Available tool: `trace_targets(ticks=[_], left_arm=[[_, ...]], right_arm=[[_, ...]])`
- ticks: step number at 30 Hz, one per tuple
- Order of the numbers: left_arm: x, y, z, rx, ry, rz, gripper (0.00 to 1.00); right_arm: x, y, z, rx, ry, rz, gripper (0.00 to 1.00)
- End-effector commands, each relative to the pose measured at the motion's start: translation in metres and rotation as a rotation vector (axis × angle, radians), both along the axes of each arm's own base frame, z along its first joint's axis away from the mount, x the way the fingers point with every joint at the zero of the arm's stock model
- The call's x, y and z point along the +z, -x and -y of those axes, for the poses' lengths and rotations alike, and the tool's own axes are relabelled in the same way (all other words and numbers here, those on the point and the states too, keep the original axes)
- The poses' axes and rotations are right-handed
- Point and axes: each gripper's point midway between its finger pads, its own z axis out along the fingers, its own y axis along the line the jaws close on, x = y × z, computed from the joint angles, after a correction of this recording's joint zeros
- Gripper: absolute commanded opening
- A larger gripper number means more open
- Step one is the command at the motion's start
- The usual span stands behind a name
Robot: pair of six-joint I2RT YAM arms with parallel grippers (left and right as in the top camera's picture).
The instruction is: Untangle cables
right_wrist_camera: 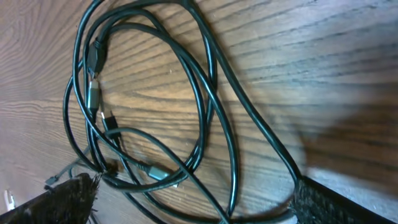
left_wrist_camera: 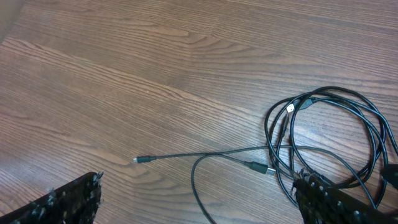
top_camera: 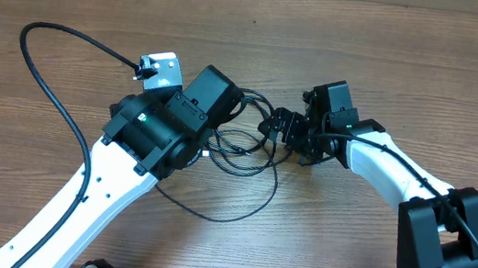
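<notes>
The cables (top_camera: 246,149) are thin black cords lying in a tangled coil on the wooden table between the two arms, with one long loop (top_camera: 219,217) sweeping toward the front. In the left wrist view the coil (left_wrist_camera: 329,140) lies at the right. One thin plug end (left_wrist_camera: 142,160) stretches out to the left and a silvery-tipped plug (left_wrist_camera: 264,168) rests near the coil. My left gripper (left_wrist_camera: 199,202) is open, high over the table, and its right finger (left_wrist_camera: 336,199) is above the coil's edge. My right gripper (right_wrist_camera: 196,205) is open, with several strands (right_wrist_camera: 205,106) running between its fingers.
A thick black robot cable (top_camera: 42,80) arcs from the left arm's wrist camera (top_camera: 160,68) over the table's left side. The white right arm (top_camera: 409,180) reaches in from the front right. Bare wood (left_wrist_camera: 124,74) spreads to the left of the coil.
</notes>
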Motion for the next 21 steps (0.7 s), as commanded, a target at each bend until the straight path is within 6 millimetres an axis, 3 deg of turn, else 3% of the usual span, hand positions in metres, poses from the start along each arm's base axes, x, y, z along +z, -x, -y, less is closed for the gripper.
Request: trace_targets(ticks=[1,7,13,21], left_arm=[[0.001,0.001,-0.004,-0.004,-0.005,0.0,1.0],[0.001,0.002,-0.004,-0.006,-0.008,-0.002,1.0],[0.001,0.002,-0.004,-0.011,-0.012,-0.005,1.0],[0.001,0.002,-0.004,-0.011,-0.011,-0.004,1.0]], right_arm=[[-0.016,0.0,0.002,0.002,0.027,-0.019,1.0],[-0.03,0.003,0.005,0.045,0.062,-0.025,1.0],[-0.031,0.003,0.007,0.068,0.082,-0.009,1.0],[-0.041,0.007,0.037,0.017,0.17,-0.061,1.0]])
